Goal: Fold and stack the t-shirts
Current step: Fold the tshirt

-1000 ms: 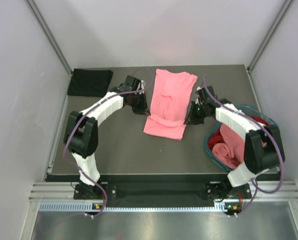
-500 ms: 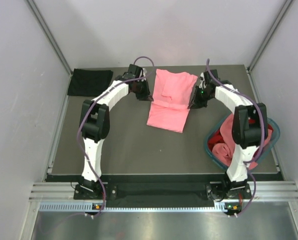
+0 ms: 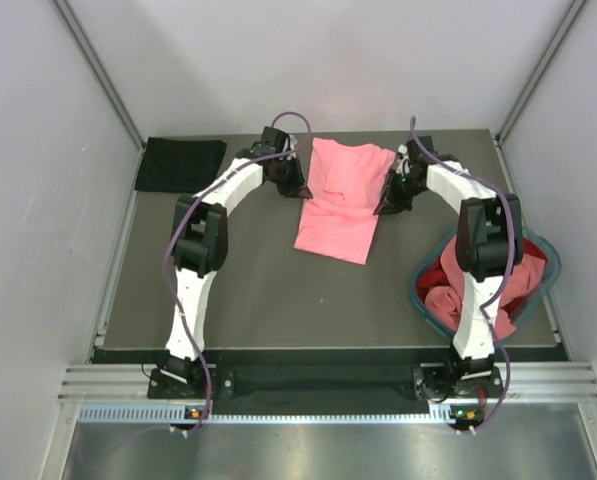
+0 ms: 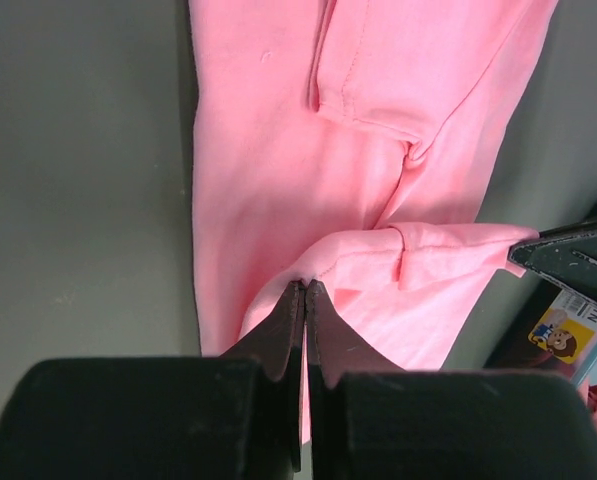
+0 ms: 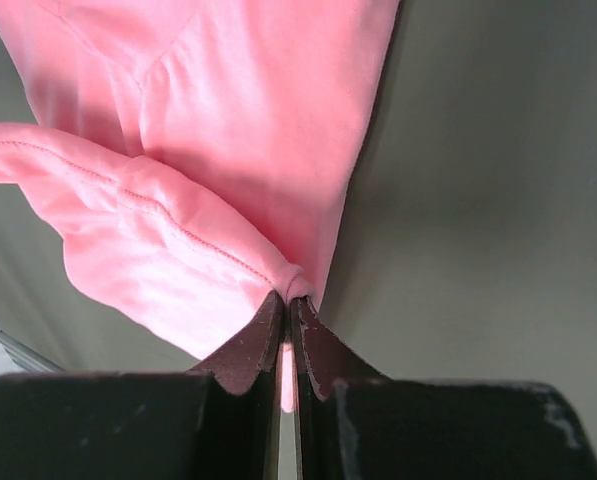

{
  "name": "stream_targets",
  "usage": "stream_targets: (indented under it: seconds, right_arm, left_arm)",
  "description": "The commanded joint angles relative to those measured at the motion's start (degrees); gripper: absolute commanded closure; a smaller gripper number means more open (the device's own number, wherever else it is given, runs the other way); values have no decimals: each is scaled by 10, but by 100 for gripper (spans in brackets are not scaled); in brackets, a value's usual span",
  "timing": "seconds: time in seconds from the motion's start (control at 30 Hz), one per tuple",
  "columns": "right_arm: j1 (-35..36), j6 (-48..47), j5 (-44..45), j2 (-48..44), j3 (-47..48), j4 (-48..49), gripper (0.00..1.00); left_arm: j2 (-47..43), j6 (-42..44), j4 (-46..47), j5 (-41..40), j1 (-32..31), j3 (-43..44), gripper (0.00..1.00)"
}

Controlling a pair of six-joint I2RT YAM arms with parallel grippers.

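A salmon pink t-shirt (image 3: 340, 200) lies lengthwise in the middle of the table, its near hem folded up over its middle. My left gripper (image 3: 303, 192) is shut on the folded hem's left corner (image 4: 308, 282). My right gripper (image 3: 380, 207) is shut on the right corner (image 5: 290, 285). Both corners hang just above the shirt's lower layer (image 4: 268, 150) (image 5: 278, 90). A folded black t-shirt (image 3: 180, 164) rests at the far left corner. More pink and red t-shirts (image 3: 478, 285) are heaped in the basket.
The round teal basket (image 3: 418, 290) stands at the right edge, close to my right arm's base. Grey walls close in the table on three sides. Bare dark table (image 3: 278, 300) lies in front of the pink shirt.
Both grippers have carried the near hem away from me, over the shirt, towards its collar end. The shirt now looks shorter, and both arms reach further out.
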Motion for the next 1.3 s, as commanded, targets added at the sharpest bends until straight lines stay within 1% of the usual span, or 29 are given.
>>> stream_targets:
  seconds: [0.0, 0.33, 0.43, 0.73, 0.77, 0.83, 0.87, 0.9, 0.93, 1.0, 1.03, 1.07, 1.1, 1.13, 1.17, 1.2, 1.23, 1.27]
  right_arm:
    - [-13, -10, -13, 9, 33, 1, 96]
    - [-23, -14, -24, 36, 69, -10, 95]
    - [-25, -13, -27, 39, 74, -11, 94]
    - [-26, -5, -40, 63, 95, -11, 89]
    - [-26, -5, -39, 67, 99, -11, 89]
    - [-25, 0, -39, 71, 101, -11, 87]
    - [-26, 1, -36, 74, 104, -11, 85]
    - [-27, 3, -33, 75, 106, -13, 82]
    - [-27, 6, -29, 76, 109, -14, 77]
    - [-29, 6, -23, 81, 122, -22, 72]
    - [-31, 0, -13, 81, 129, -26, 66]
    - [-31, -7, -5, 83, 151, -35, 64]
    - [-32, -33, 9, 85, 168, -66, 61]
    - [-30, -45, 51, 86, 187, -89, 56]
    - [-24, -58, 75, 82, 220, -105, 53]
    - [-21, -81, 98, 76, 233, -136, 51]
    - [-15, -89, 144, 71, 244, -148, 46]
    - [-4, -94, 157, 54, 242, -154, 45]
  left_arm:
    - [6, -11, 14, 13, 4, 26, 100]
    - [4, -21, 13, -22, 8, 24, 100]
    - [-8, -23, 24, -42, 8, 9, 100]
    - [12, -34, 27, -28, 16, 17, 100]
    - [15, -34, 26, -23, 16, 22, 99]
    - [31, -30, 20, -13, 16, 42, 91]
    - [35, -28, 15, -5, 16, 52, 81]
    - [43, -21, 11, -3, 16, 70, 76]
    - [45, -13, -10, -5, 16, 81, 71]
    - [43, 14, -39, -36, 16, 109, 59]
    - [38, 24, -52, -52, 16, 112, 55]
    - [31, 32, -71, -78, 17, 111, 53]
    - [11, 48, -77, -92, 17, 101, 53]
    - [-2, 55, -84, -104, 17, 90, 53]
    - [-16, 59, -86, -115, 17, 76, 53]
    - [-51, 66, -84, -135, 17, 34, 53]
    - [-69, 67, -78, -140, 17, 10, 53]
    - [-89, 67, -71, -142, 17, -18, 53]
